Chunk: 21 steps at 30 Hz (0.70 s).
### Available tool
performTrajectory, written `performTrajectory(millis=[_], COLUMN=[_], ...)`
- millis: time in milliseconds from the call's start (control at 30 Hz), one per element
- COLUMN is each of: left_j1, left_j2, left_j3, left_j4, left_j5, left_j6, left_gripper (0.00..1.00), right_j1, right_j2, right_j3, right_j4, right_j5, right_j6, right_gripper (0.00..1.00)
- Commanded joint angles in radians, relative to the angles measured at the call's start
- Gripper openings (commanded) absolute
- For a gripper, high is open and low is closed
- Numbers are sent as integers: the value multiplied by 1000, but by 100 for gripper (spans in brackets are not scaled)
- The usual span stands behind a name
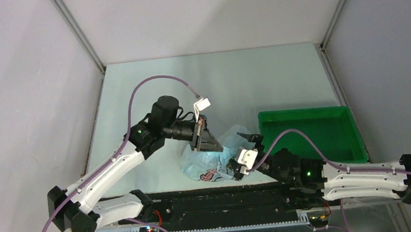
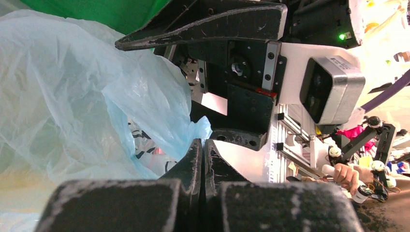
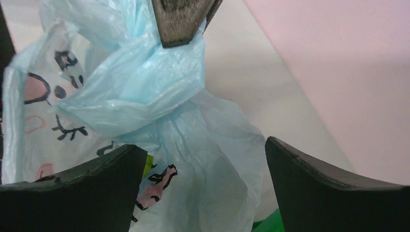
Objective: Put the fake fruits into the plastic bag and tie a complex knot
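Right wrist: bunched, crinkly light-blue bag

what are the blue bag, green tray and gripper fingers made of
The plastic bag looks like thin translucent film, slightly glossy: it crinkles and twists, and its print shows through. The green tray seems rigid moulded plastic, smooth, its walls standing straight. The fingers of the right gripper look like hard black plastic, matte and scuffed; a rubbery coating is possible.
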Motion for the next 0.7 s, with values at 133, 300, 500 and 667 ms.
performTrajectory(millis=[133,300,500,667], left_j1=[18,20,18,18], left_j2=[-9,4,32,45], left_j3=[33,42,57,76], left_j4=[-32,-66,-145,-189], left_j5=[54,55,67,73], left_j6=[-9,14,75,113], left_gripper=[0,0,0,0], right_j1=[15,23,24,26], right_j2=[12,16,27,56], right_j3=[-32,-34,-33,-19], right_j4=[110,149,215,218], right_j5=[50,53,34,-1], right_j6=[-86,-112,-160,-175], right_gripper=[95,81,72,70])
